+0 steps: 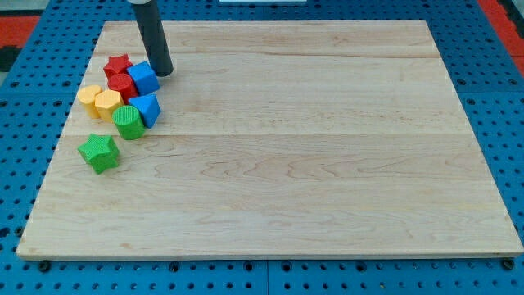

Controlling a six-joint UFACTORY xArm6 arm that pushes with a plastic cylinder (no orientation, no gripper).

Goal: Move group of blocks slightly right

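Note:
A cluster of blocks sits at the view's left on the wooden board (327, 164). It holds a red star (118, 65), a red block (121, 84), a blue cube (143, 77), a blue wedge-like block (148, 108), two yellow blocks (89, 99) (107, 104) and a green cylinder (128, 121). A green star (99, 152) lies a little apart, below the cluster. My tip (163, 74) stands just right of the blue cube, at the cluster's upper right, touching or nearly touching it.
The board lies on a blue perforated base (508, 123). A red area (16, 24) shows at the view's top left corner and another at the top right.

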